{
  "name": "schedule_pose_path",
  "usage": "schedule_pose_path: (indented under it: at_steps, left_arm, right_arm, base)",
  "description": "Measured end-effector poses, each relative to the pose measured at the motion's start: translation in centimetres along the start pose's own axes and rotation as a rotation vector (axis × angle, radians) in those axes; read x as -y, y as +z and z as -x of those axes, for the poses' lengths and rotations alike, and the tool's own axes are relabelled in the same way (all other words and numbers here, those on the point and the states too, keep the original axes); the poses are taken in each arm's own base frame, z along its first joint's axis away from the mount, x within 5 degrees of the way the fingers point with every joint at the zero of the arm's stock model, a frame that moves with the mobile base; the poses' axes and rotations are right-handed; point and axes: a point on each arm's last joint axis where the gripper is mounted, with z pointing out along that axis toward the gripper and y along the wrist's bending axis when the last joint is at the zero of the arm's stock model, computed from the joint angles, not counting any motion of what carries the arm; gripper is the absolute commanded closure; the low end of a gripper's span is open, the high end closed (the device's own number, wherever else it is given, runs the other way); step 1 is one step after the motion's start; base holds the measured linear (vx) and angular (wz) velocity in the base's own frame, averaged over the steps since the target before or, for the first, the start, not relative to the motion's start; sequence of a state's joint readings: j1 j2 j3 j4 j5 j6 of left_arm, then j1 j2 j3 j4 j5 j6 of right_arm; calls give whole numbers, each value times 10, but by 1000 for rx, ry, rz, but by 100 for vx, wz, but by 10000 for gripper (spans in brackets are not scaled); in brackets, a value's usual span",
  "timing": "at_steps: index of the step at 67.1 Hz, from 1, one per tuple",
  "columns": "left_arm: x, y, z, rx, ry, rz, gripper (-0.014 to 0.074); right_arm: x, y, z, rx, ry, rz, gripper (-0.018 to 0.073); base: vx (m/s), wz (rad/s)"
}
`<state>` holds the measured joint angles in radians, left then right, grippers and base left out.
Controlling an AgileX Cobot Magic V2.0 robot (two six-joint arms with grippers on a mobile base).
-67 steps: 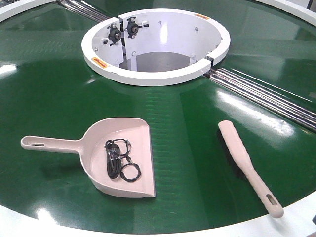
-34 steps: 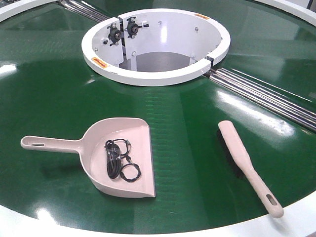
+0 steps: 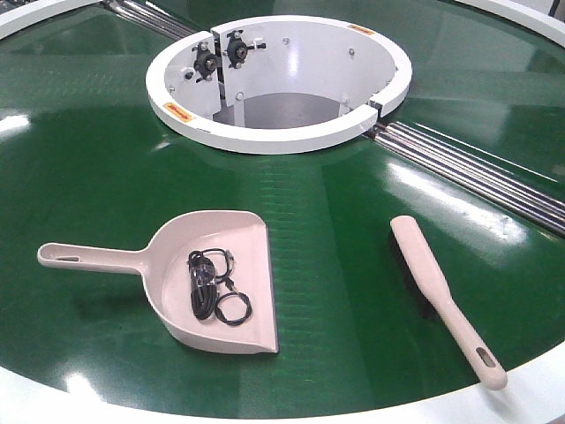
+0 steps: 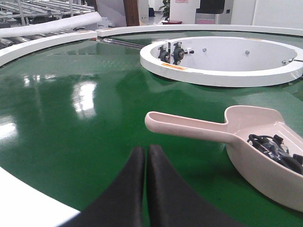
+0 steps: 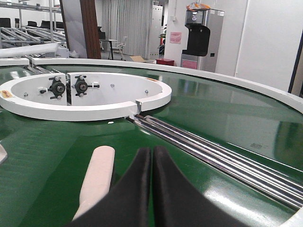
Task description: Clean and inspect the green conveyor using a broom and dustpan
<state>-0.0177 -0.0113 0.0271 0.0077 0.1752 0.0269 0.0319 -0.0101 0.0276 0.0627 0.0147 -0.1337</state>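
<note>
A wide, glossy dark-green conveyor (image 3: 106, 168) fills the front view, a ring-shaped belt with a white outer rim along the near edge. At the far centre stands its white cylindrical hub (image 3: 291, 124), open at the top, with two black bearing fittings on its inner wall. Metal rollers (image 3: 477, 172) lie in a seam running from the hub toward the right edge.

On the near left of the belt lies the pale beige dustpan (image 3: 225, 265), flat on the green surface, its long slotted handle pointing left and its wide mouth facing right and near. Inside the scoop sits a small tangle of black cable (image 3: 212, 287).

On the near right, well apart from the dustpan, lies the slim beige broom (image 3: 433, 283), bristles down, its narrow slotted handle end pointing toward the near right rim and resting close to the white edge.

In the left wrist view the left gripper (image 4: 144, 156) hovers over the near belt, its two black fingers pressed together and holding nothing, with the dustpan handle just beyond them. In the right wrist view the right gripper (image 5: 152, 158) is likewise closed and empty, with the rounded far end of the broom just to its left.
</note>
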Motion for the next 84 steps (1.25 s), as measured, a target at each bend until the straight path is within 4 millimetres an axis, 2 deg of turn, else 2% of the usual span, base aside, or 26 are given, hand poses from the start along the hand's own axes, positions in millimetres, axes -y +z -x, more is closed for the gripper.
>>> schedule_pose_path:
  at_steps: [84]
  left_arm:
    - [0, 0, 0, 0, 0, 0, 603]
  right_arm:
    - [0, 0, 0, 1, 0, 0, 563]
  base:
    - [0, 0]
